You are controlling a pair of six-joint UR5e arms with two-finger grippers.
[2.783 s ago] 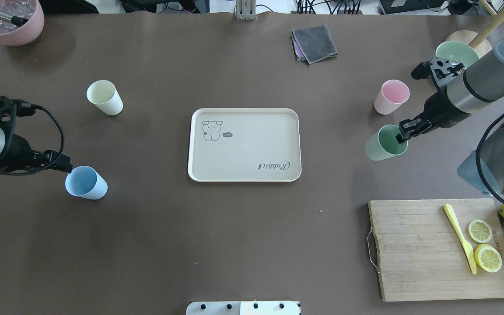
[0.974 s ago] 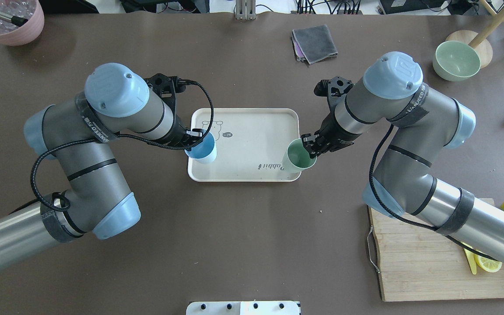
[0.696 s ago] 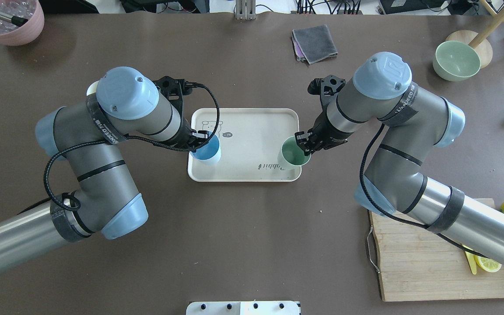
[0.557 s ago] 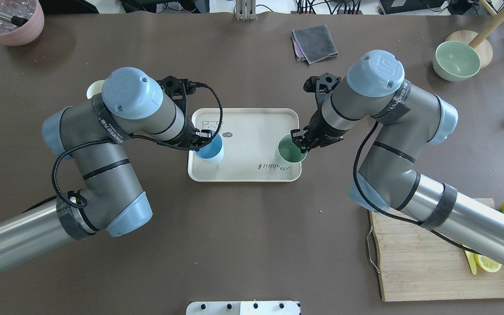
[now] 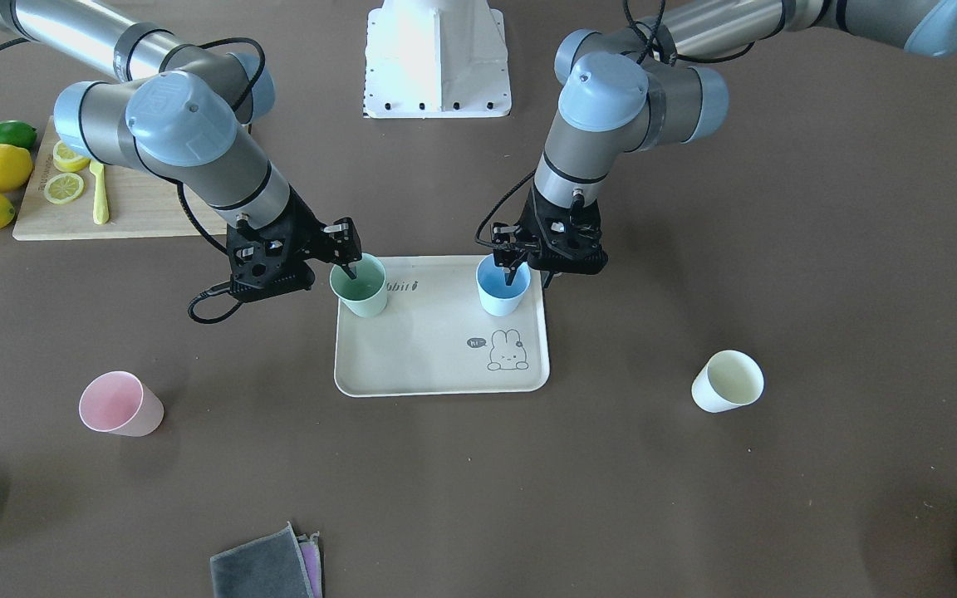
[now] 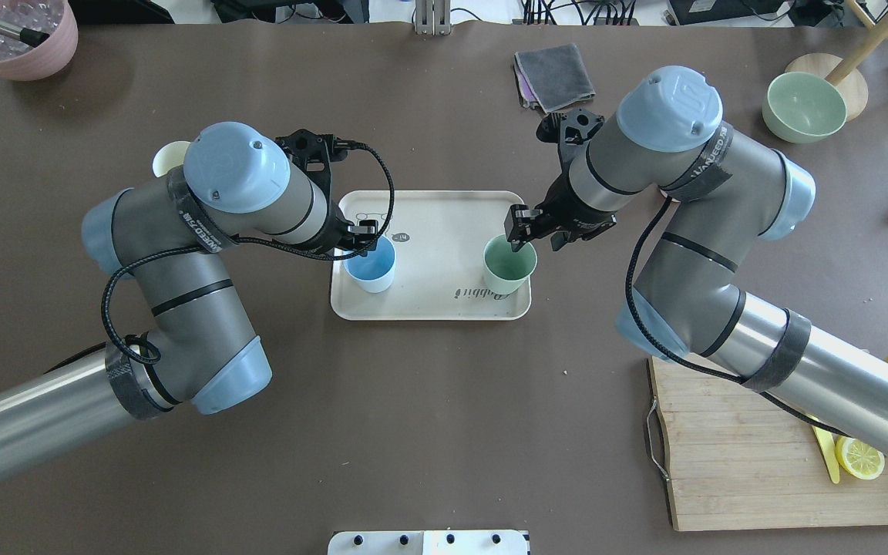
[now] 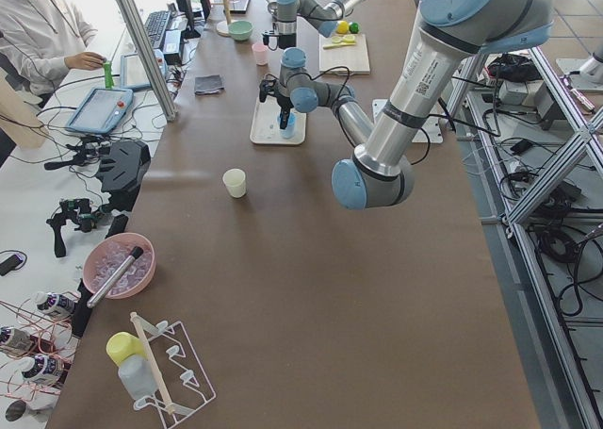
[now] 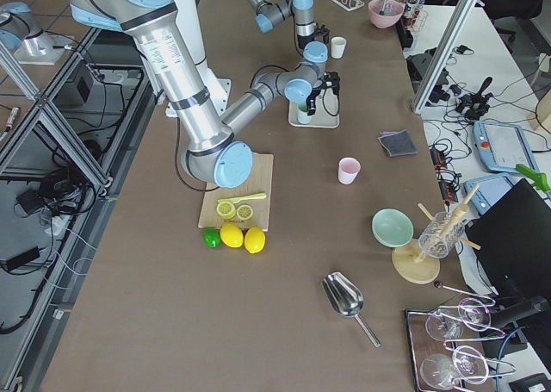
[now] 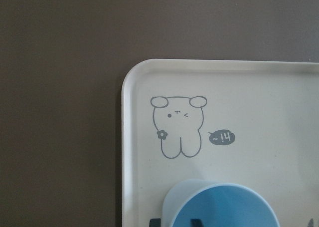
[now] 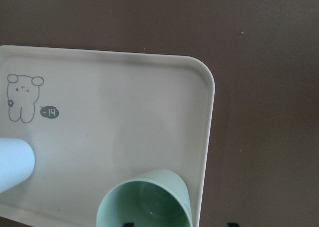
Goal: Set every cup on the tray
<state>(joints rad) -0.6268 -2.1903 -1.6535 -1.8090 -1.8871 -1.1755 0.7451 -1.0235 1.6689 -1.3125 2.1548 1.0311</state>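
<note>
The light blue cup (image 6: pixel 371 264) stands upright on the tray (image 6: pixel 436 231) at its left end, near the bunny drawing. The mint green cup (image 6: pixel 509 264) stands upright at the tray's right end. My left gripper (image 6: pixel 363 237) is open astride the blue cup's rim, one finger inside it. My right gripper (image 6: pixel 527 233) is open astride the green cup's rim in the same way. The pink cup (image 5: pixel 120 403) and the pale cream cup (image 5: pixel 728 380) stand on the table off the tray. In the overhead view my right arm hides the pink cup.
A wooden cutting board (image 6: pixel 729 447) with lemon slices and a knife lies at the front right. A green bowl (image 6: pixel 804 106) and a folded grey cloth (image 6: pixel 554 75) sit at the back. A pink bowl (image 6: pixel 16 35) is at the back left corner.
Both arms carried their cups onto the tray and set them down. The jaws have spread since 0.6 s ago, and both cups now stand free on the tray.
</note>
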